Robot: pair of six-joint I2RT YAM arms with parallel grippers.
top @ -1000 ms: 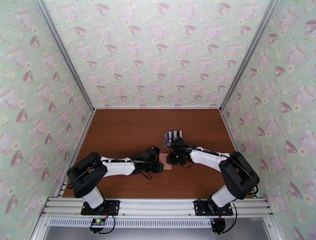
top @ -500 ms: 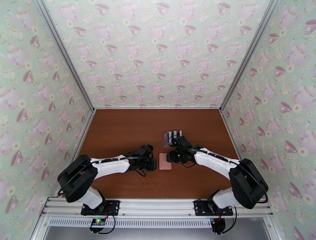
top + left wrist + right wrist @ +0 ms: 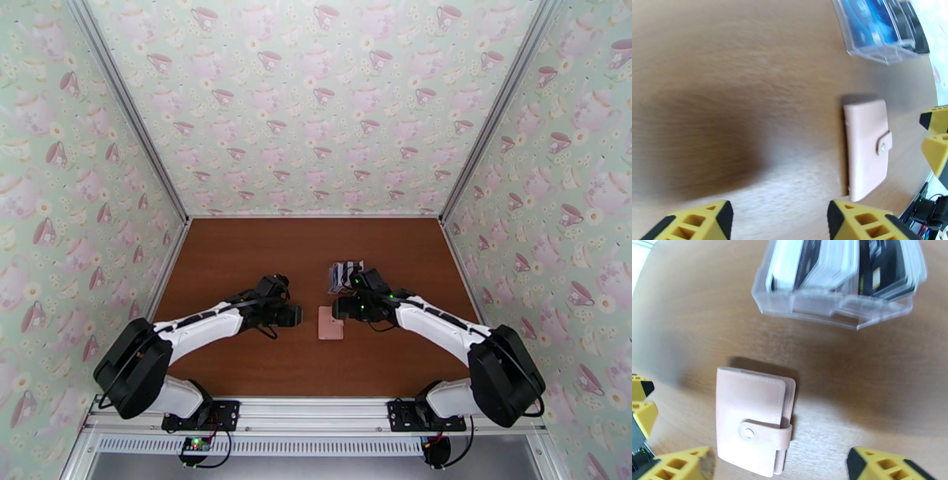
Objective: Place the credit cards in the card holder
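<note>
Two end effectors hung low over the brown counter [image 3: 237, 260], one on each side of the pink card holder [image 3: 330, 323]. The card holder lay flat a little right of the counter's middle, folded shut, with its snap tab fastened across the open edge. Nothing touched it.

The left end effector [image 3: 778, 219] sat to the left of the card holder, with a clear gap of bare wood between them. Its yellow fingers [image 3: 865, 221] were spread wide and held nothing. The right end effector [image 3: 784, 469] hovered just beside the card holder's far right corner. Its fingers were also wide apart and empty. In each wrist view the yellow tips of the other arm showed at the frame's edge, past the card holder.

Just beyond the card holder, on its far side and slightly to the right, stood a clear plastic rack [image 3: 829, 305]. The credit cards [image 3: 873, 267] stood on edge inside it, packed side by side: black, white and some blue. The rack and the card holder did not touch.
</note>
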